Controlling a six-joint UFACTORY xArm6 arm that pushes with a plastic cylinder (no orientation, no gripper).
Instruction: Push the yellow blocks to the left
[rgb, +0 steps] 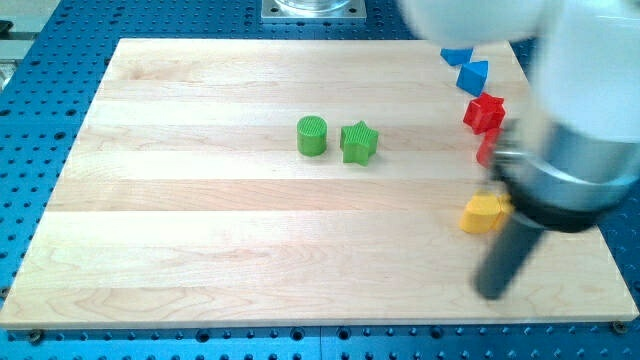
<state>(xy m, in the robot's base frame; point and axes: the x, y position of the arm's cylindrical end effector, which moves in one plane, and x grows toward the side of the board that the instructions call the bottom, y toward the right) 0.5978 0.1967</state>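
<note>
A yellow block (483, 213) lies on the wooden board (250, 250) at the view's right. A second yellow block shows just right of it, partly hidden behind the arm. My rod comes down from the large blurred arm body (575, 160), and my tip (491, 292) rests on the board just below and slightly right of the first yellow block, apart from it.
A green cylinder (312, 135) and a green star (359, 142) sit side by side at mid-board. A red star (484, 112) and another red block (485, 151), mostly hidden, lie at the right. Two blue blocks (472, 75) (456, 56) sit near the top right corner.
</note>
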